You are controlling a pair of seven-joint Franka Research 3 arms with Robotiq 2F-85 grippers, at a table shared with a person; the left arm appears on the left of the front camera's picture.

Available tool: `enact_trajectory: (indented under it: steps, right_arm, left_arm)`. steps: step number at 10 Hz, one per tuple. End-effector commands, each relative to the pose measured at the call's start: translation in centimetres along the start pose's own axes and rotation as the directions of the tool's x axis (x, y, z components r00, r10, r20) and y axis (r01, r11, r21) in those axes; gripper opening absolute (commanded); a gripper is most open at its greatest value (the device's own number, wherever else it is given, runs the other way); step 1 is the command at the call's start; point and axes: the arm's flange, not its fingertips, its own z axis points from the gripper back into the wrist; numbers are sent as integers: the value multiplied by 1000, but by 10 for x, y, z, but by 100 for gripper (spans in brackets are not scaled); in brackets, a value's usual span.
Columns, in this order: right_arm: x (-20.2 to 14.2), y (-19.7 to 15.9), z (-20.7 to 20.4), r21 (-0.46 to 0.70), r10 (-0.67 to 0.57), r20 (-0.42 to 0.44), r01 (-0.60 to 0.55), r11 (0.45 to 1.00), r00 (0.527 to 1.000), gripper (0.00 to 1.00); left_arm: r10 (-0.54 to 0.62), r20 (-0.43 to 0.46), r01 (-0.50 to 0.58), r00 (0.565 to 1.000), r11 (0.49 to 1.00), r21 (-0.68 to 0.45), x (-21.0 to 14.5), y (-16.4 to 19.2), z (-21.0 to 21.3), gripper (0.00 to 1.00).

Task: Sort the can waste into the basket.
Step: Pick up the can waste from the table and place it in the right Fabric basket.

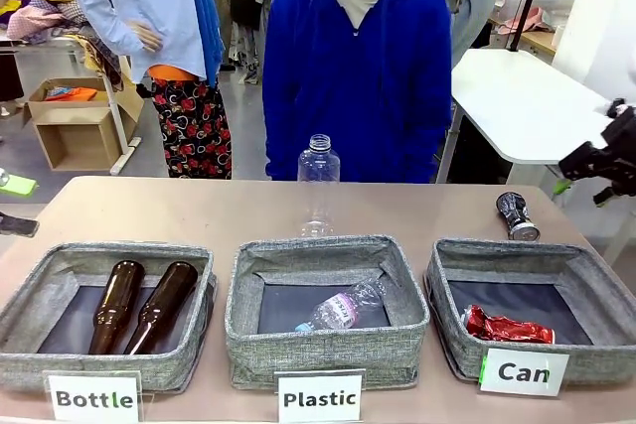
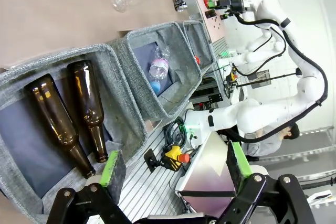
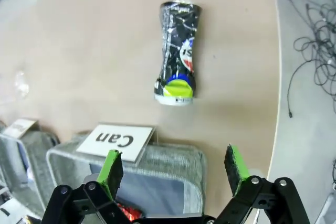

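With right claw (image 3: 173, 165) spread wide and empty, hovering over black-and-silver can (image 3: 177, 51) on desk (image 3: 79, 51); next, lowering to grip it

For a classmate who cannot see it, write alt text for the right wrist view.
A crushed black and silver can lies on the table beyond the grey basket labelled "Can". The right pincer is open and empty in the foreground.
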Motion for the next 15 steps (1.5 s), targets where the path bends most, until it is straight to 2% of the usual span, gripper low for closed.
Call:
enact_trajectory:
  steps: [1,4,5,8,13,14,15]
  right_arm:
    - [27,11,-9,-79,-13,-45,10,997,999,100]
    - [61,21,-54,-149,-39,-113,22,989,993,100]
    - [70,27,-70,-165,-11,-128,-11,986,992,100]
    - [88,35,-110,-238,-33,-167,-7,971,985,100]
    - [98,34,-144,-297,-82,-207,17,955,975,98]
    - [98,33,-145,-307,-86,-209,19,951,974,58]
    - [99,32,-145,-302,-93,-212,25,953,973,38]
  left_arm:
    - [-11,-2,11,1000,1000,-4,-2,0,1,100]
    - [-11,-2,11,1000,1000,-4,-2,0,1,100]
    - [-11,-2,11,1000,1000,-4,-2,0,1,100]
    - [-11,-2,11,1000,1000,-4,-2,0,1,100]
    - [-11,-2,11,1000,1000,-4,-2,0,1,100]
    - [-11,-2,11,1000,1000,-4,-2,0,1,100]
    - [-11,-2,11,1000,1000,-4,-2,0,1,100]
